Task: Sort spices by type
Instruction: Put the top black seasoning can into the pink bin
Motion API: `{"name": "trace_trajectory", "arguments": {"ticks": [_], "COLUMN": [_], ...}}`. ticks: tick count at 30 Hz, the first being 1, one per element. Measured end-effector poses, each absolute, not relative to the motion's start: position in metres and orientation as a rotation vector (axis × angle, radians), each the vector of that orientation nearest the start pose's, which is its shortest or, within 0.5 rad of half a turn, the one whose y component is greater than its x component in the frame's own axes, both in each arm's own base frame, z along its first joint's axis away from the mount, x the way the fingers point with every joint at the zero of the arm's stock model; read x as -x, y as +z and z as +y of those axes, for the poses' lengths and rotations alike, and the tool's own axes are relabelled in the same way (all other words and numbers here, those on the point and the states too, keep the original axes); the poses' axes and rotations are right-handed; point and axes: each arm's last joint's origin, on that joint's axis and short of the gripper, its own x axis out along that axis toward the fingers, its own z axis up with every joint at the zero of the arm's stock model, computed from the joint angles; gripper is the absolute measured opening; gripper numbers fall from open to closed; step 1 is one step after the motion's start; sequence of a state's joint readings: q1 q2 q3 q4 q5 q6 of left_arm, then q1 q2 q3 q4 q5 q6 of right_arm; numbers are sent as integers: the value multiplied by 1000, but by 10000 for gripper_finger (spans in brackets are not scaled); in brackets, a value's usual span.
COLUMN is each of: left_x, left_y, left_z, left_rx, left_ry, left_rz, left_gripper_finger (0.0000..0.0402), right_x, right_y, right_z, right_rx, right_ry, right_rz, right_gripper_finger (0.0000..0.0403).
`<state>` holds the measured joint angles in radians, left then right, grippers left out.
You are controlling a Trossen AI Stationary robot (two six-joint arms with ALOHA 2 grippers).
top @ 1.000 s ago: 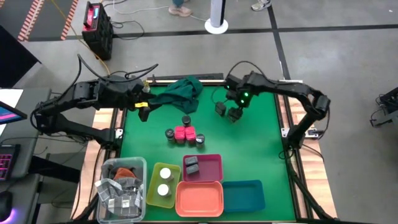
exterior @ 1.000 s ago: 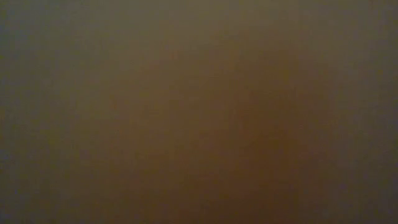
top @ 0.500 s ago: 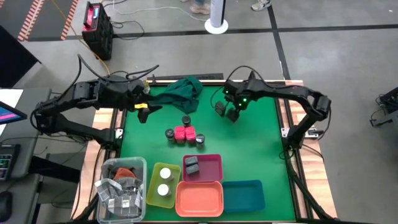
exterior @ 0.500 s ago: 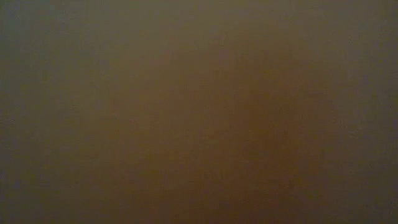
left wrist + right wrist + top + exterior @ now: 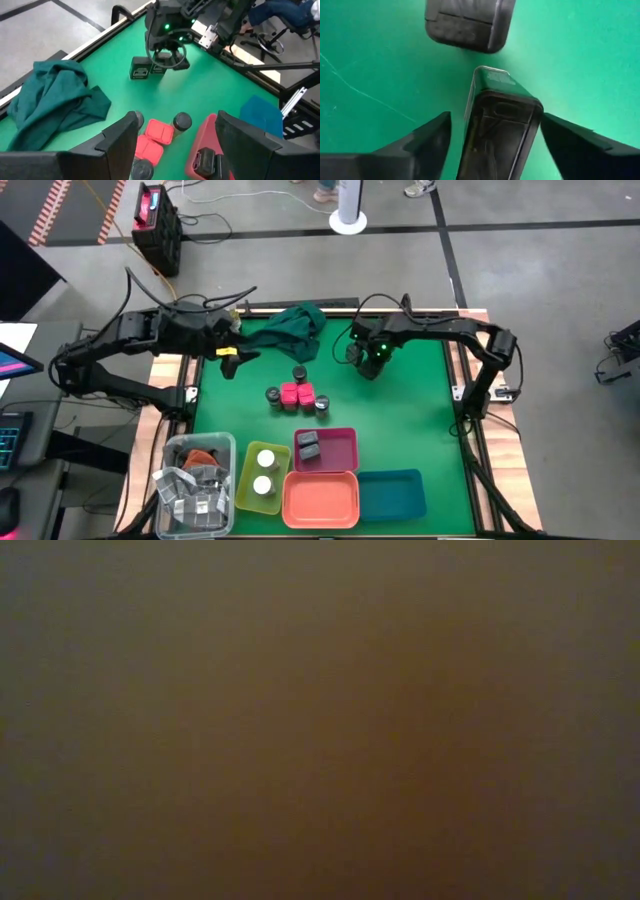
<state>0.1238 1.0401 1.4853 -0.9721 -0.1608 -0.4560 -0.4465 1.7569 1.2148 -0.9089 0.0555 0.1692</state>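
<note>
Dark grey square box point(image 5: 500, 125), flat on the table point(image 5: 420, 410), well apart from the dark green cloth point(image 5: 295, 328) on the cloth's right-arm side. Long axis in line with the right gripper's reach, so the two long flanks face the fingers point(image 5: 427, 137), one to each side. Second grey box point(image 5: 465, 22) just past the first one's far end, close but seemingly not touching, turned much the same way.

Right gripper point(image 5: 368, 358) low over that first box, spread wide and released, straddling it with a strip of green showing on both flanks; nothing grasped yet. Squared to the box rather than skewed, by the look of the wrist view, so probably only a straight squeeze across the short width needed. Main risk, at a guess: nudging the neighbouring box on the lift.

Left gripper point(image 5: 230, 360) parked on the opposite side of the cloth, likewise spread and holding nothing, far farther from this box than the right one.

Pink tray point(image 5: 335, 448) well away from the cloth towards the front edge, already holding two grey boxes; likely the destination. Low view dark, nothing to read there.
</note>
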Motion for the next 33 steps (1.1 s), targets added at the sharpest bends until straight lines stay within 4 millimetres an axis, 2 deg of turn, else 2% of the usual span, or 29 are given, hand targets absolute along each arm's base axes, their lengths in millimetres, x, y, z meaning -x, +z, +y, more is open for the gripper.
{"name": "trace_trajectory", "arguments": {"ticks": [7,13,18,24,29,33], "left_x": [-161,-161,-161,-161,-162,-163], "left_y": [439,439,439,439,441,443], "left_z": [24,24,24,24,24,24], "left_rx": [445,459,462,448,431,414], "left_ry": [400,389,390,385,376,368], "left_rz": [498,498,497,495,475,461], "left_gripper_finger": [254,254,254,254,254,254], "right_x": [-287,-288,-288,-287,-286,-289], "right_y": [193,195,203,224,241,245], "right_z": [-139,-128,-104,-63,-31,-14], "right_rx": [-390,-349,-304,-258,-230,-212], "right_ry": [-500,-452,-390,-335,-287,-251], "right_rz": [1432,1464,1502,1474,1388,1351], "right_gripper_finger": [230,149,148,185,163,150]}}
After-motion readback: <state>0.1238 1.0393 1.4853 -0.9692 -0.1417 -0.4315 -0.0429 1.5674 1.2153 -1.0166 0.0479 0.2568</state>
